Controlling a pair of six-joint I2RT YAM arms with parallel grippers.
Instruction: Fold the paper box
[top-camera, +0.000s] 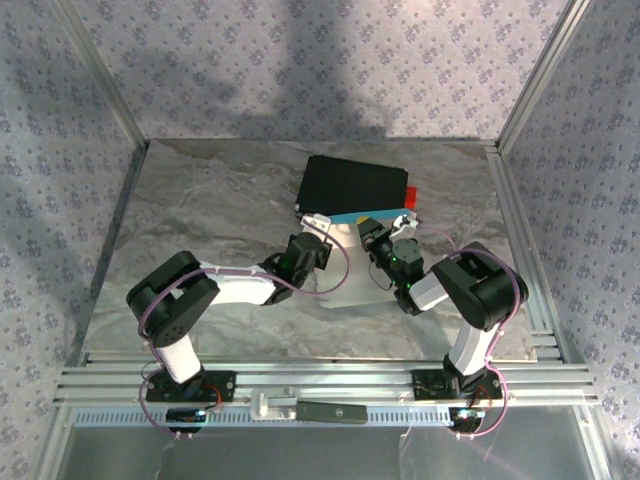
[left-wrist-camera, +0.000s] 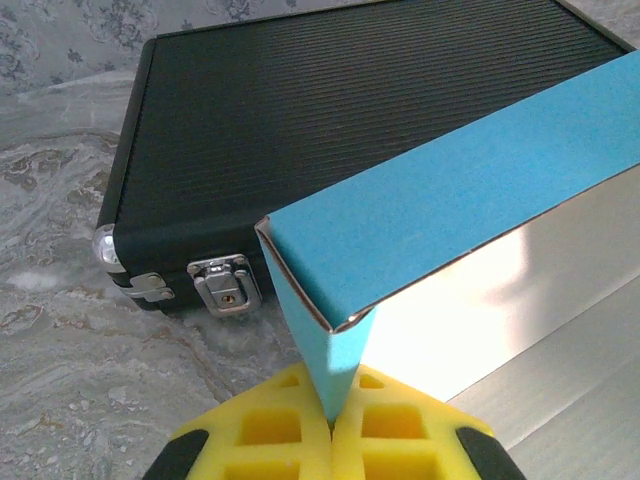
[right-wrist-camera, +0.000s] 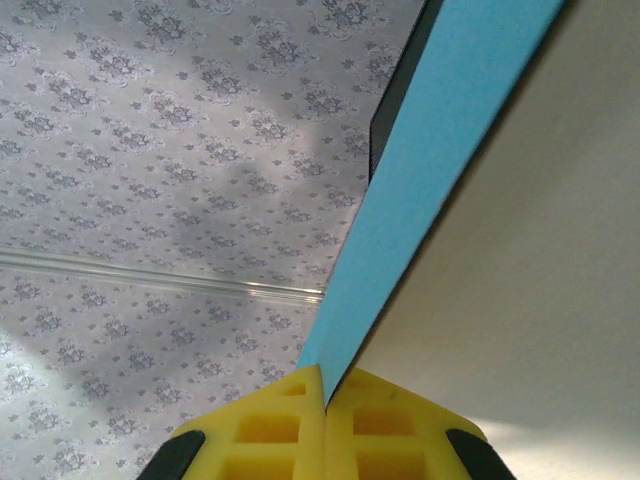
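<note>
- Left fingers (left-wrist-camera: 312, 432) were clenched on a folded blue corner flap of the paper box (left-wrist-camera: 450, 200), the yellow pads pressed together with the thin card between them.
- Right fingers (right-wrist-camera: 312, 420) were likewise clenched on a blue edge of the paper box (right-wrist-camera: 430, 150), with the white face running off to the right.
- The paper box (top-camera: 352, 272) sat mid-counter between the two wrists, partly folded. Its white side faced up towards the arms and a cyan strip stood up along its far edge.
- That far edge lay just beside the black case (top-camera: 355, 185). In the left wrist view the raised blue panel crossed in front of the case (left-wrist-camera: 330, 110), near its metal latch (left-wrist-camera: 225, 285).
- The counter (top-camera: 200, 210) lay bare to the left and near side of the sheet. The patterned walls (top-camera: 300, 60) and the metal frame closed in the back and both sides.
- The left arm (top-camera: 240, 290) had its elbow tucked back at the left and its forearm reaching right to the sheet's left edge.
- The right arm (top-camera: 480, 290) bent at its elbow on the right, with the wrist angled left and away to the middle of the sheet's far edge.
</note>
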